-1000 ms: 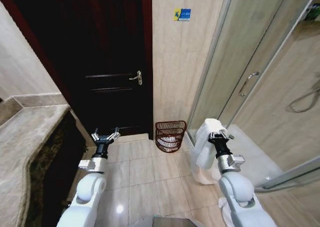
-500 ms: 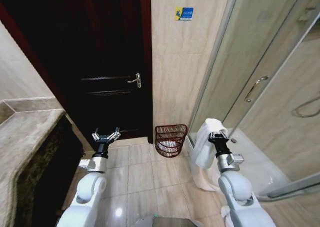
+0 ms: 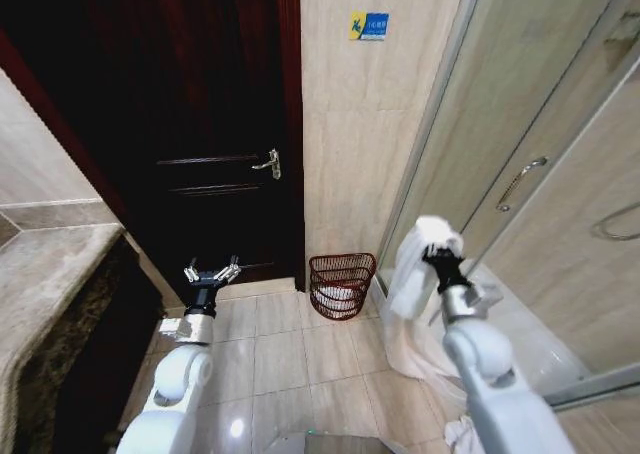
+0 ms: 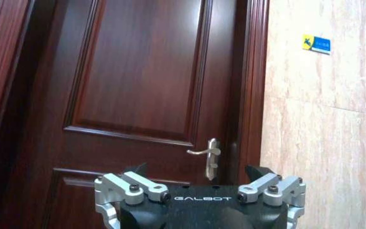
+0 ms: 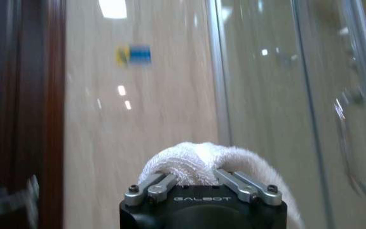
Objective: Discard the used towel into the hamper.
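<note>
Raised since a second ago: right gripper [image 3: 434,255], clamped on white towel [image 3: 410,279]. Hamper [image 3: 340,284] on floor by door, well apart. Left gripper [image 3: 210,272] spread, idle. Risk: trailing towel tail snagging hamper rim, tipping it.

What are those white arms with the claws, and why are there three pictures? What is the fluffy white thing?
The white arms belong to a robot on wheels, standing in a bathroom. The wide picture comes from a camera on its head, looking down at its own arms. The other two come from cameras on its wrists, so you see each claw close up. The right gripper is pinched shut on a white towel, which hangs down from it. The left gripper is open and holds nothing; it points at a dark wooden door. On the tiled floor, by the wall, stands a reddish wire basket, the hamper, where the towel should go. Beside it is a glass shower.
</note>
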You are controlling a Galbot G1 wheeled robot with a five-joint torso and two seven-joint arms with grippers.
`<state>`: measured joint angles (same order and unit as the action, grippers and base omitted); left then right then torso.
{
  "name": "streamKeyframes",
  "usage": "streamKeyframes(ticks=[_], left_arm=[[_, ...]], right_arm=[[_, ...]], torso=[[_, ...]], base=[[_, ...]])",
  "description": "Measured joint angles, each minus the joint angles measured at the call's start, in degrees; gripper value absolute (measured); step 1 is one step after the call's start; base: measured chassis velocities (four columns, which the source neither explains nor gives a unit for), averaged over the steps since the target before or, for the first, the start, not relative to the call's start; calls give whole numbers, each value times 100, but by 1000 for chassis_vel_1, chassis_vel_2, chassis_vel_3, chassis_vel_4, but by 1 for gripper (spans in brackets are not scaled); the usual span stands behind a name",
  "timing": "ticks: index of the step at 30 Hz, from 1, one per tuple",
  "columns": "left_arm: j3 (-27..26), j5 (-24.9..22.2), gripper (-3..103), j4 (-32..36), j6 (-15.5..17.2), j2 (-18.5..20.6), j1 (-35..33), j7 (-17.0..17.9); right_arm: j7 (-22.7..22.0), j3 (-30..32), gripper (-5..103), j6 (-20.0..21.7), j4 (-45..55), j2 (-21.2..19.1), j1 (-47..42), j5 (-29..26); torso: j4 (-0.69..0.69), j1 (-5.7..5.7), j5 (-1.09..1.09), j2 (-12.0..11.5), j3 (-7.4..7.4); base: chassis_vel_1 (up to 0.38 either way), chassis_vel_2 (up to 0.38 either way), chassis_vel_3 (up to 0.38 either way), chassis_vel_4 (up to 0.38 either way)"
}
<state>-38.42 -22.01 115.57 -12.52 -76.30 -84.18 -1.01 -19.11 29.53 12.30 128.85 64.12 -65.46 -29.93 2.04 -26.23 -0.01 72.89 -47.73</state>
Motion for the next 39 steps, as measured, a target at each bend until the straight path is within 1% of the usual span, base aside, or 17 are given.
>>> streamKeyframes(ticks=[2, 3, 6, 8, 9, 12, 14, 16, 17, 19, 21, 25, 30, 33, 35, 37, 39], left_arm=[[-63, 8, 100, 64, 152, -57, 26, -24], [-63, 8, 100, 64, 152, -57, 26, -24], [-362, 14, 100, 251, 405, -305, 106, -86], [-440, 17, 100, 283, 414, -348, 106, -113], [-570, 21, 100, 321, 386, -394, 78, -185], [-677, 98, 100, 300, 222, -419, 18, -234], [-761, 231, 100, 279, 35, -502, -57, -331], [-765, 239, 100, 284, 21, -521, -69, -348], [-754, 253, 100, 323, -9, -628, -108, -383], [-730, 267, 100, 328, -25, -680, -109, -385], [-604, 420, 100, 320, -31, -979, -83, -385], [-412, 533, 100, 371, 76, -1101, -171, -227], [-276, 510, 100, 461, 117, -981, -272, -24], [-285, 413, 100, 497, 107, -926, -290, 8], [-300, 300, 100, 493, 57, -825, -327, 12], [-310, 285, 100, 484, 47, -789, -343, 11], [-343, 192, 100, 414, 32, -617, -385, -22]], right_arm=[[-201, -107, 8, 121, -65, -296, 718, -568], [-201, -107, 8, 121, -65, -296, 718, -568], [-129, -241, 8, 155, -655, -646, 1945, -1053], [-69, -242, 8, 174, -775, -724, 2234, -1169], [-6, -241, 8, 230, -968, -873, 2708, -1392], [43, -232, 8, 290, -1171, -1094, 3128, -1703], [84, -262, 8, 325, -1447, -1397, 3565, -2076], [91, -274, 8, 328, -1481, -1428, 3625, -2110], [117, -413, 8, 332, -1713, -1602, 4035, -2293], [119, -493, 8, 343, -1817, -1657, 4252, -2369], [-25, -1106, 8, 500, -2311, -1760, 5464, -2713], [-239, -1843, 8, 652, -2990, -1679, 6686, -2971], [-294, -2450, 8, 708, -3646, -1522, 7761, -3140], [-263, -2815, 8, 711, -4262, -1240, 8389, -3159], [-180, -3064, 8, 711, -4852, -902, 8896, -3127], [-162, -3121, 8, 706, -5004, -808, 9023, -3108], [-58, -3353, 8, 652, -5722, -339, 9587, -2926]], torso=[[-2, -1, 2, 0, -1], [-2, -1, 2, 0, -1], [-1, -4, 5, -1, -2], [1, -4, 4, -1, -2], [1, -4, 1, -1, -1], [1, -4, 3, -1, -2], [-3, -4, 3, -1, -2], [-4, -3, 4, -1, -2], [-4, -2, 3, -1, -1], [-4, -2, 6, -1, -2], [-1, -2, -1, -1, -1], [1, -4, 4, -2, -2], [-3, -2, -3, -1, 0], [-2, -2, 2, -1, -1], [-1, -3, 2, -1, -1], [-1, -3, 1, -1, -1], [-1, -3, 0, -2, -2]], base=[[0, 0, 0, 0], [0, 0, 0, 0], [0, 0, 0, 0], [0, 0, 0, 0], [0, 0, 0, 0], [0, 0, 0, 0], [0, 0, 0, 0], [0, 0, 0, 0], [0, 0, 0, 0], [0, 0, 0, 0], [0, 0, 0, 0], [0, 0, 0, 0], [0, 0, 0, 0], [0, 0, 0, 0], [0, 0, 0, 0], [0, 0, 0, 0], [0, 0, 0, 0]])
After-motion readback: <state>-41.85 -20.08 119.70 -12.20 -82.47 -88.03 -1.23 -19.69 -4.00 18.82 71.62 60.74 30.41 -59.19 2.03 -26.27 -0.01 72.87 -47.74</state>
